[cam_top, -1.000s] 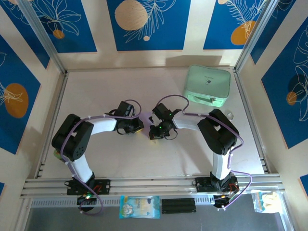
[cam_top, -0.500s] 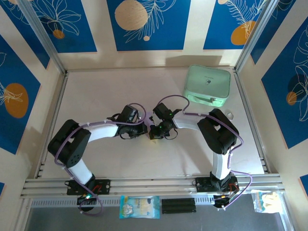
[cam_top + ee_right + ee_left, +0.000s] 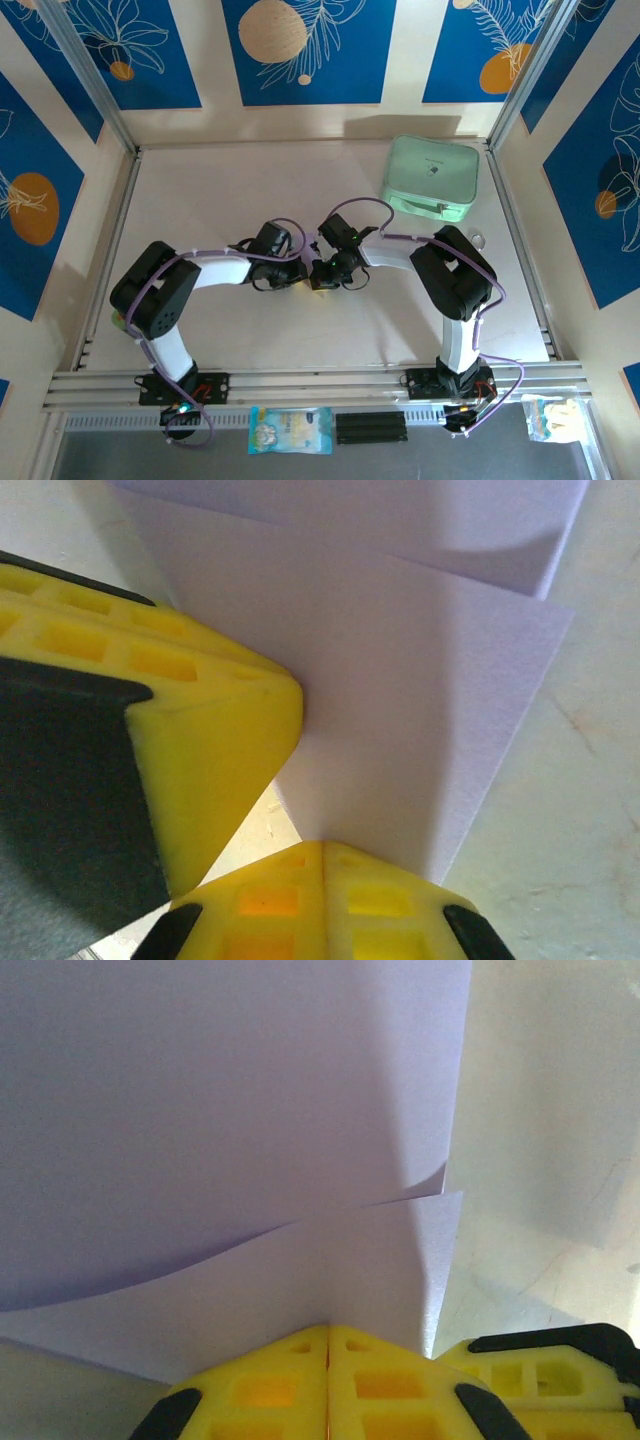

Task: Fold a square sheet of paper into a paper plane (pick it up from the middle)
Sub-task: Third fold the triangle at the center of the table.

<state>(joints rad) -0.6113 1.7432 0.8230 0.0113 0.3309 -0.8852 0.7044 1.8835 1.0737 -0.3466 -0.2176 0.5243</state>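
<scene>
Two tools meet at the middle of the worktop, tip to tip. The left tool is clenched, its yellow fingers pressed together on the edge of the sheet of paper. The right tool is likewise clenched on the same sheet from the opposite side, and a finger of the left tool stands just beside it. The sheet is pale lilac and lies in two layers, the upper layer's edge curving across the lower one. It is held between the two tools just above the worktop surface.

One mint-green case lies flat at the far right corner of the worktop, well apart from both tools. It is closed, so its contents cannot be told.
</scene>
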